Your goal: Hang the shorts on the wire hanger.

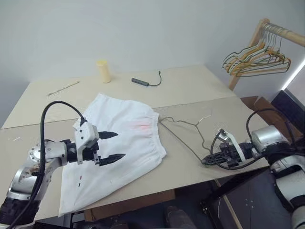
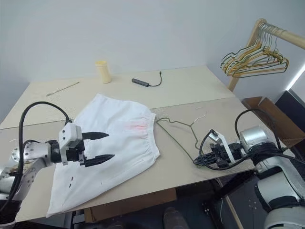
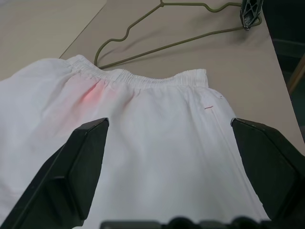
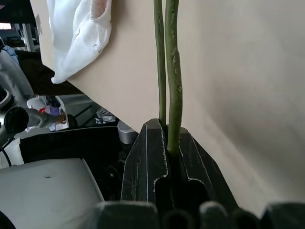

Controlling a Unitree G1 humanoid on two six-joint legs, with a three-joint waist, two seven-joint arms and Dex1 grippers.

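The white shorts lie flat on the table, with the gathered waistband toward the right and a faint pink stain near it. My left gripper hovers open just over the middle of the shorts, fingers spread wide over the fabric. The olive wire hanger lies on the table to the right of the waistband, its silvery hook pointing away. My right gripper is shut on the hanger's near corner at the table's front right edge; the wrist view shows the two wires pinched between its fingers.
On the far side of the tan table stand a yellow bottle, a dark adapter with a cable and a thin stick. A wooden rack with clustered yellow and green hangers stands at the back right.
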